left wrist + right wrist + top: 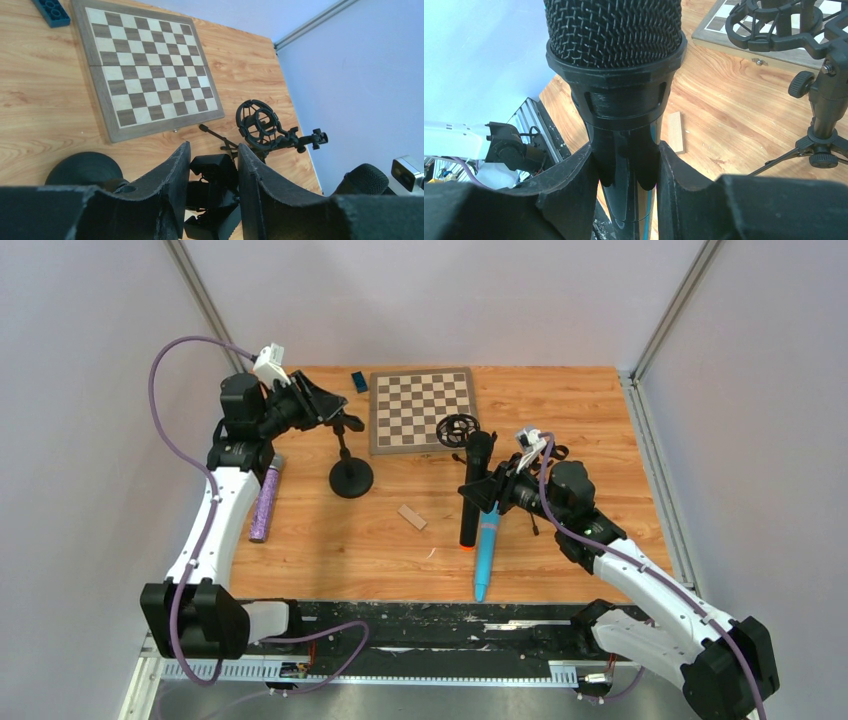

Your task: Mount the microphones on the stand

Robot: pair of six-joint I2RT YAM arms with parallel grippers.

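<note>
Long black orange-ended microphone [468, 520] sits clamped in the jaws of the right gripper [482, 492]; left gripper [328, 410] jaws pinch the black stand clip [212, 170] at ten o'clock. Best line it up first, then slide gently.

Overhead view faces down at the table [560, 400]; both wrist views (close-up) share the chessboard [145, 65].

I see a table [600, 440] of smooth, lightly glossy wood grain under a wooden chessboard [422, 410]. Nearer me than the chessboard, the black mic [624, 150] has a glossy smooth body and a wire-mesh grille [613, 25]. The fingers [569, 195] on it look matt and rough-edged. A bare wood block [411, 517] lies alongside.
</note>
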